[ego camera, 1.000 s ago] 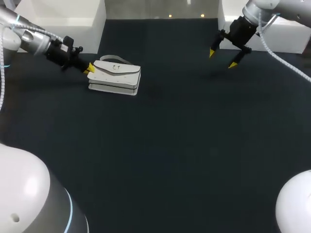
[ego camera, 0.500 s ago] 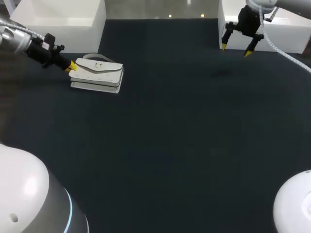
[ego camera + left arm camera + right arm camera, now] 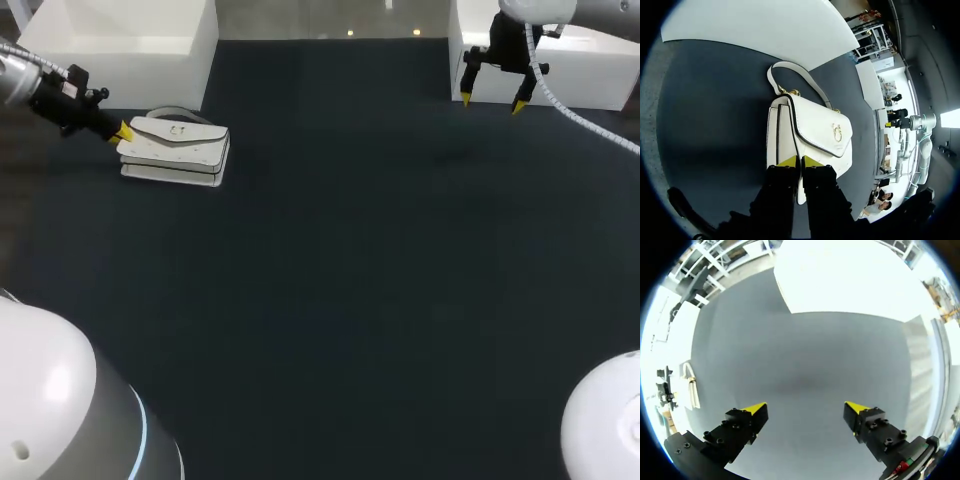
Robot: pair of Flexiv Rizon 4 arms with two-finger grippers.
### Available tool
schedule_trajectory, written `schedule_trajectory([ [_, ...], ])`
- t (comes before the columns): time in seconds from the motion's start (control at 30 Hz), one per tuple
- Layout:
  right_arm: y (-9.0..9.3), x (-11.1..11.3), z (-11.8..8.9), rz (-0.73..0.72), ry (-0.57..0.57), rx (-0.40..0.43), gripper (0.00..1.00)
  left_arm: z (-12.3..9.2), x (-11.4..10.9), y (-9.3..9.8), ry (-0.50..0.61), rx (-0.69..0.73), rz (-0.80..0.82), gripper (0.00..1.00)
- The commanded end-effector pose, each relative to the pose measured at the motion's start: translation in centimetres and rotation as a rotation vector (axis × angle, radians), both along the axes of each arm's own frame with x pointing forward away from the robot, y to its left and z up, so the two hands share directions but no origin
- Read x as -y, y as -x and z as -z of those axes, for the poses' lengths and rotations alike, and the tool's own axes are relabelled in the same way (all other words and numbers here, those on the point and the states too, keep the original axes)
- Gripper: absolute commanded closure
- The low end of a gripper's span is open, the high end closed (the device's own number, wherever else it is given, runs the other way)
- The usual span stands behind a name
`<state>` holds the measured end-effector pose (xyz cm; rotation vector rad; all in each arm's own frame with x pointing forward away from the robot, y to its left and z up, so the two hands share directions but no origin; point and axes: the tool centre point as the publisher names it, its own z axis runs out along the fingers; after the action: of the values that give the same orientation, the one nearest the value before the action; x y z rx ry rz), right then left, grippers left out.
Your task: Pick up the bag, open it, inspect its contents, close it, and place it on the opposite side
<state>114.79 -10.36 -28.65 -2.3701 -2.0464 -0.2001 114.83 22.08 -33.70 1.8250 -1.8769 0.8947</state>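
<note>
Soft light falls from above. The dark counter (image 3: 350,300) stays dim and matte; a soft shadow lies beside the bag (image 3: 815,130); no glare whitens the counter's far corners.

Nothing readable anywhere I can see, tbh. The bag (image 3: 815,135) pinched in my left claw (image 3: 799,161) only shows a plain gold clasp (image 3: 836,133) just ahead of it, no lettering.

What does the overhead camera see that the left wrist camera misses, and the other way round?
Only the head view shows the whole dark table; the right gripper, fingers apart, is near its far right corner. Only the left wrist view shows that the clasp is gold. Both show the white handbag lying flat, the left gripper shut on its end.
</note>
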Motion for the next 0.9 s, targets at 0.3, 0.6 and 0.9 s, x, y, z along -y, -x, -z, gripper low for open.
schedule_trajectory([
  [0.3, 1.5, -0.2, -1.1, -0.005, 0.056, 0.066, 0.00, 0.1, -4.7, -1.4, 0.048, -0.007, 0.031, 1.00],
  [0.6, 1.5, -0.2, -1.1, -0.005, 0.056, 0.066, 0.00, 0.0, -8.0, -2.4, 0.028, -0.015, 0.039, 1.00],
  [0.9, 1.5, -0.2, -1.1, -0.005, 0.056, 0.066, 0.00, 0.3, -10.9, -3.4, 0.058, -0.024, 0.081, 1.00],
])
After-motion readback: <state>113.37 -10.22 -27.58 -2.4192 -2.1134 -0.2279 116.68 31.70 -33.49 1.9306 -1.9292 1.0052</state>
